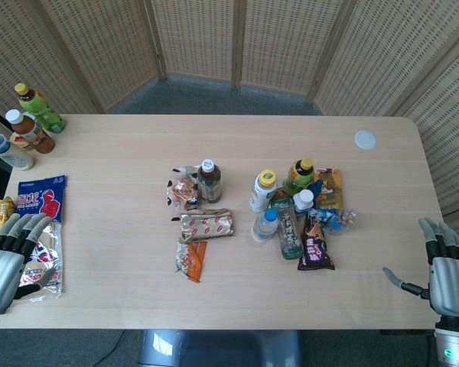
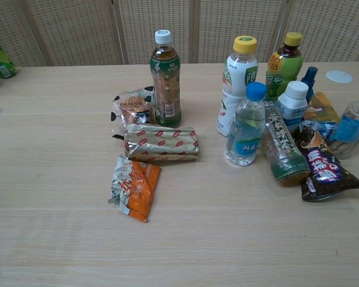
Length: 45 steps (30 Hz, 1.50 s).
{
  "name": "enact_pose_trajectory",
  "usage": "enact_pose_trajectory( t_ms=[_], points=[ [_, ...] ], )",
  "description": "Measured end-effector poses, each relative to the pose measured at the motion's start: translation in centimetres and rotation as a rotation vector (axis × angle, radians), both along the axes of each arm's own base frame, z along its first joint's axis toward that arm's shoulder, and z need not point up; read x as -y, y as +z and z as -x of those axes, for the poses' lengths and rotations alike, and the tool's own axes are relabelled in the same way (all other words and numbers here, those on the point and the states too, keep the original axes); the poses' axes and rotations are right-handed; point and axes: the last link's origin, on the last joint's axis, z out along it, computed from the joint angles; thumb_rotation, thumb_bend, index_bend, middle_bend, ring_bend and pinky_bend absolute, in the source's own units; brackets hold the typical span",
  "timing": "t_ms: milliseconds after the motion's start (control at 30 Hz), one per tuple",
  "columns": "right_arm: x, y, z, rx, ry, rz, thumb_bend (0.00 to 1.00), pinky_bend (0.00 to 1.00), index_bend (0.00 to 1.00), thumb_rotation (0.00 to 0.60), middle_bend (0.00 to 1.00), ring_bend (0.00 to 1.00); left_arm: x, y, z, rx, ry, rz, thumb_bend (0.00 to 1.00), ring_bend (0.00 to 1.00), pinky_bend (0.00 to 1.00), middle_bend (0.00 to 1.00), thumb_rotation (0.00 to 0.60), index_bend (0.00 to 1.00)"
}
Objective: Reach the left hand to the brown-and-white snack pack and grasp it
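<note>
The brown-and-white snack pack (image 1: 185, 189) (image 2: 133, 109), with black spots at its edge, lies in the middle of the table, just left of a green-labelled tea bottle (image 1: 209, 180) (image 2: 166, 81). My left hand (image 1: 11, 256) is far off at the table's left front edge, fingers spread and holding nothing, over the end of a blue-and-red snack bag (image 1: 44, 229). My right hand (image 1: 444, 264) hovers at the right front edge, fingers apart and empty. Neither hand shows in the chest view.
A gold pack with red ovals (image 1: 206, 224) (image 2: 161, 142) and an orange pack (image 1: 192, 260) (image 2: 134, 186) lie in front of the target. Several bottles and snack bags (image 1: 294, 210) cluster to the right. Bottles (image 1: 27, 122) stand at the far left corner. A white lid (image 1: 365, 139) lies far right.
</note>
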Motion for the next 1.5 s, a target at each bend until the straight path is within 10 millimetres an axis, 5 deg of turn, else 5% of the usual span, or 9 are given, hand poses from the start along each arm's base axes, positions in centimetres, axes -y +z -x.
enact_pose_trajectory(
  t_ms=[733, 1033, 1500],
  points=[
    [-0.5, 0.5, 0.2, 0.003, -0.009, 0.026, 0.15, 0.00, 0.00, 0.389, 0.00, 0.00, -1.8, -0.9, -0.9, -0.054, -0.064, 0.080, 0.30, 0.00, 0.00, 0.00, 0.600, 0.01],
    [-0.2, 0.7, -0.2, -0.007, -0.003, 0.024, 0.15, 0.00, 0.00, 0.387, 0.00, 0.00, -3.9, -3.9, -2.1, -0.154, -0.178, 0.222, 0.30, 0.00, 0.00, 0.00, 0.600, 0.00],
    [-1.7, 1.9, 0.5, -0.021, -0.049, 0.060, 0.15, 0.00, 0.00, 0.390, 0.00, 0.00, -8.8, -10.4, -6.6, -0.215, -0.288, 0.349, 0.30, 0.00, 0.00, 0.00, 0.600, 0.00]
  ],
)
